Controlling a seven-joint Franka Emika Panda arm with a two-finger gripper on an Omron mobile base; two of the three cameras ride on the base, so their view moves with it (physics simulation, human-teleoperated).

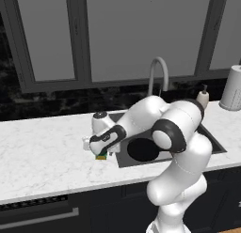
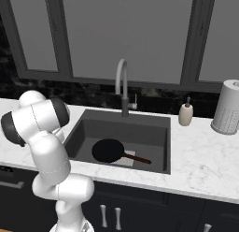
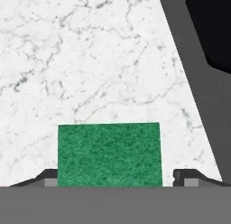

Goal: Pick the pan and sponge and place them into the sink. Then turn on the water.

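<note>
- The white marble counter [image 1: 42, 152] runs across the middle of the left base view, with a broad bare stretch at the left of the frame; its front edge lies along the lower left.
- The sink [image 2: 154, 133] sits recessed in the counter at the centre of the right base view, its left rim just beside the arm.
- In the hand view, the sink's grey rim cuts diagonally down the right side of the frame, with bare marble to the left of it and above.
- The gooseneck faucet [image 2: 122, 83] stands at the sink's back rim; a soap dispenser [image 2: 186, 114] and a white canister [image 2: 228, 107] stand on the counter to the right, well apart from the arm.
- The arm bends forward and down, its hand lowered to the counter just left of the sink in the left base view.
- The gripper [image 3: 115, 177] has its fingers [image 3: 187, 175] spread, one on each side of the sponge [image 3: 109, 154]; contact cannot be told.
- The sponge lies flat on the counter, green face up, at the bottom centre of the hand view, near the sink's rim.
- The pan [image 2: 108, 150] lies on the sink floor, handle pointing to the right of the frame.
</note>
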